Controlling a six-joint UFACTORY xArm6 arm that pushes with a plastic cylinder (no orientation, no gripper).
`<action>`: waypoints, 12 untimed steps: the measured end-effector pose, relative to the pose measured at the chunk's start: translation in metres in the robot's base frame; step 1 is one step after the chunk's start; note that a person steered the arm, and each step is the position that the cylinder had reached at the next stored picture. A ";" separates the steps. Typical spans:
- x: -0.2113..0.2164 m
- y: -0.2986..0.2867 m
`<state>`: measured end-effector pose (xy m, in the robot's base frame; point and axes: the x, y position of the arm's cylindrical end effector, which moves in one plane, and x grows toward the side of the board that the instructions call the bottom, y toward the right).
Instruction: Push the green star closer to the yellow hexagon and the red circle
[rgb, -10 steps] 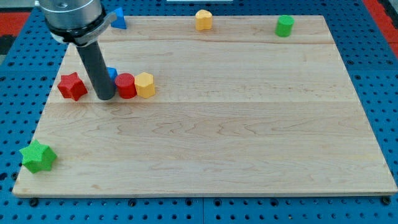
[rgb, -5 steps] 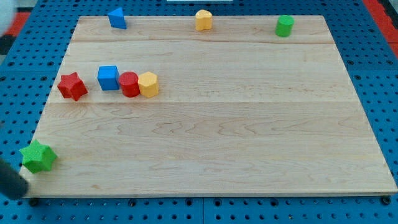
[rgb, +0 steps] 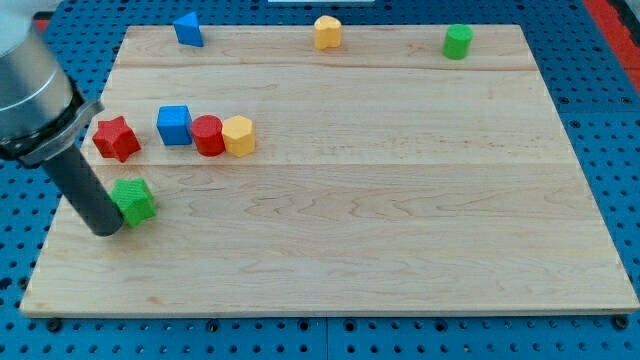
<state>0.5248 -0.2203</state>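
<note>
The green star (rgb: 134, 200) lies on the wooden board (rgb: 400, 200) at the view's left, below the red star (rgb: 115, 138). My tip (rgb: 104, 228) touches the green star's lower left side. The red circle (rgb: 208, 135) and the yellow hexagon (rgb: 238, 135) sit side by side, up and to the right of the green star. A blue cube (rgb: 174, 125) touches the red circle on its left.
A blue block (rgb: 188, 29), a second yellow block (rgb: 327, 32) and a green cylinder (rgb: 458, 42) stand along the board's top edge. The board's left edge runs just left of my tip.
The rod left the red circle, swung round to the lower left corner and pushed the green star up and right, from the corner to below the red star. The blue cube came into full view.
</note>
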 end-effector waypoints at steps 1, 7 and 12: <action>-0.015 0.025; -0.040 0.167; -0.050 0.071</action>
<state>0.4748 -0.1490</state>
